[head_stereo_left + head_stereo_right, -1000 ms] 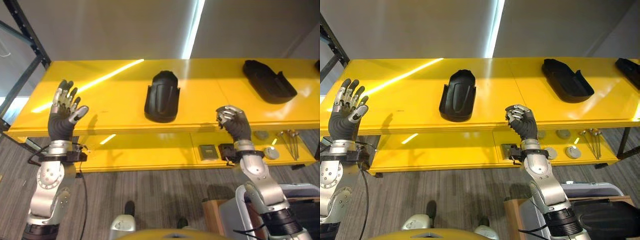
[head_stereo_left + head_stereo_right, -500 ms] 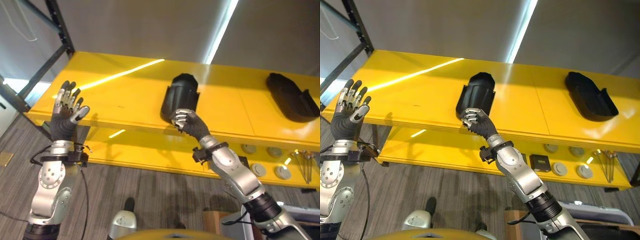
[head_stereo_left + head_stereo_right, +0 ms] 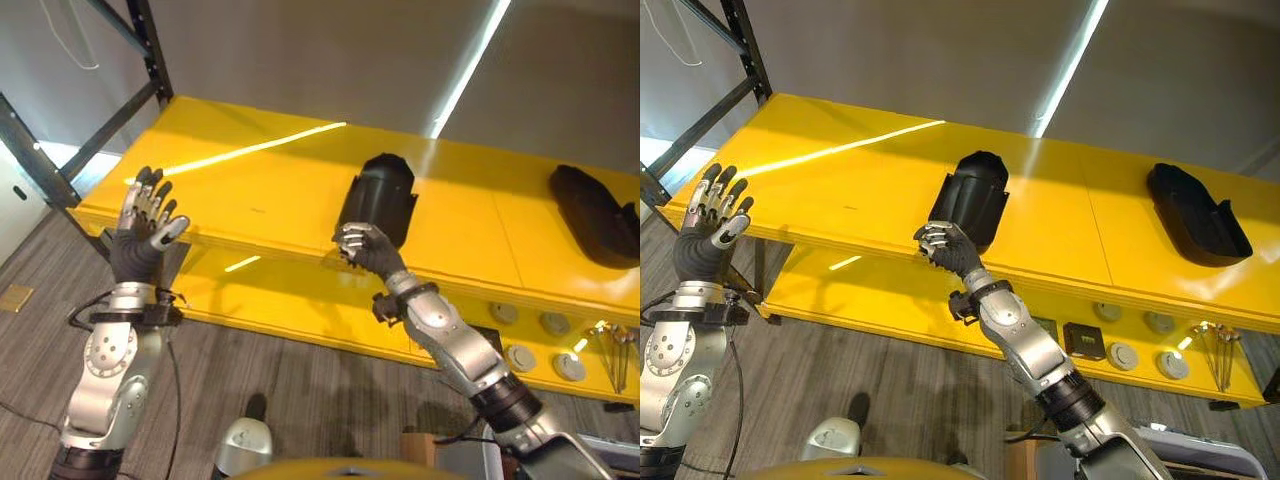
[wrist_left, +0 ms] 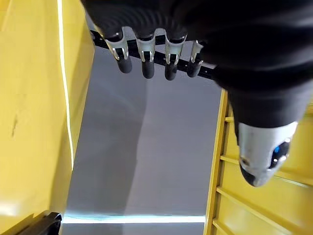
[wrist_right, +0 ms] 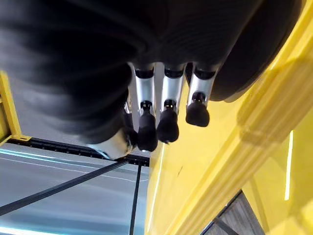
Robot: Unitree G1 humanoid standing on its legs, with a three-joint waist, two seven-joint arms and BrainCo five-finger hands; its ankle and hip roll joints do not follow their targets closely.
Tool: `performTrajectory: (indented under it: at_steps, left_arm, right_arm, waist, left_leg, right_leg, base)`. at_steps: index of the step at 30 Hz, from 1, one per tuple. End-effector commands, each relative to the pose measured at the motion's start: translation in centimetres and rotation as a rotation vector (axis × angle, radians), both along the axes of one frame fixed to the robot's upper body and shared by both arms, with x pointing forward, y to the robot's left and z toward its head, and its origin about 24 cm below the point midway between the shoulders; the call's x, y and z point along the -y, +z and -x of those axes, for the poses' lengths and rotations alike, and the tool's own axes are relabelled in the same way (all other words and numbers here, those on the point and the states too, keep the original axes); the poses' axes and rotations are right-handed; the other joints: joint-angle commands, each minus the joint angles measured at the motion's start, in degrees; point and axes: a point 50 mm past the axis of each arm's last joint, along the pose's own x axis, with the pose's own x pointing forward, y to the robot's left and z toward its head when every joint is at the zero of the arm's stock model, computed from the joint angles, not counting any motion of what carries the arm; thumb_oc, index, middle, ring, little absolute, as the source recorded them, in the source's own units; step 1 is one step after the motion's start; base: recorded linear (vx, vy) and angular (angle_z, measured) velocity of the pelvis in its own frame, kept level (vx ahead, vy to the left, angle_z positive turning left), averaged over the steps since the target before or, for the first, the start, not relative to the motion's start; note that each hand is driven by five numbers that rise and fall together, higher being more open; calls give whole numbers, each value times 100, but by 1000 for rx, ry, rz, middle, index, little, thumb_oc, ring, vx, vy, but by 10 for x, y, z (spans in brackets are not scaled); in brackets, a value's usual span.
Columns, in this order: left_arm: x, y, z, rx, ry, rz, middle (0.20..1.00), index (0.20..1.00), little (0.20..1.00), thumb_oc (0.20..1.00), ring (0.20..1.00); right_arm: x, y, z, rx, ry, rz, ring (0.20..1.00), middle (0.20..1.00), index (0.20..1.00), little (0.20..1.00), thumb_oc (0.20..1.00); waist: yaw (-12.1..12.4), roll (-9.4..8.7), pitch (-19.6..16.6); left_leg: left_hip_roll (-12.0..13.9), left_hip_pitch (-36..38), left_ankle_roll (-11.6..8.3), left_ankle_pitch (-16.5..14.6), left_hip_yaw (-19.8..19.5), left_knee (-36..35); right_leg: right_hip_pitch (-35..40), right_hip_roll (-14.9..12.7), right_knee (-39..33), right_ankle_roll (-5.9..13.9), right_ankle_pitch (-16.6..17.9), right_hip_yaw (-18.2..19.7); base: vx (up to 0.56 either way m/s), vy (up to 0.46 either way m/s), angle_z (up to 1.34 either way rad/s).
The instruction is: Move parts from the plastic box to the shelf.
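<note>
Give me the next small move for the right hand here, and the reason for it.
Probably draw the right hand back from the shelf edge. Its fingers are curled and hold nothing, and the black part already rests on the yellow top shelf just beyond it. The left hand is raised, open and empty, at the shelf's corner.

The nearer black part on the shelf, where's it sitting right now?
In the left eye view the nearer black part lies on the top yellow shelf near its front edge, just beyond the right hand; a second black part lies farther right.
</note>
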Motion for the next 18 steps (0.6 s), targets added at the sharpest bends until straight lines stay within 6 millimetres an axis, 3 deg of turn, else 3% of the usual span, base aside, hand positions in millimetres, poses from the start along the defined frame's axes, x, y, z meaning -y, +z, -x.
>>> performTrajectory:
  at_steps: [1,12,18]
  left_arm:
    - [0,12,-4,57,-37,-92,1000,1000,1000,1000,1000]
    - [-2,7,-6,37,-78,-143,1000,1000,1000,1000,1000]
    - [-4,3,-4,26,-91,-150,1000,1000,1000,1000,1000]
  right_arm:
    - [-8,31,-11,178,-14,-22,200,200,200,200,200]
    - [7,16,-36,137,-162,-57,200,200,200,200,200]
    - [8,5,-37,116,-191,-45,200,200,200,200,200]
  waist:
    - [73,-21,-130]
    - [338,-139,113]
    - [417,-134,176]
  left_leg:
    - [73,98,52,-538,34,224]
    - [76,-170,87,-565,-182,504]
    - [52,-216,111,-573,-242,549]
  right_leg:
    - [-244,-70,306,6,-81,-70]
    - [-279,-34,380,-9,-32,-162]
    - [-253,-35,371,-3,-20,-189]
  base:
    - [63,-44,9]
    - [22,-45,11]
    - [29,-11,4]
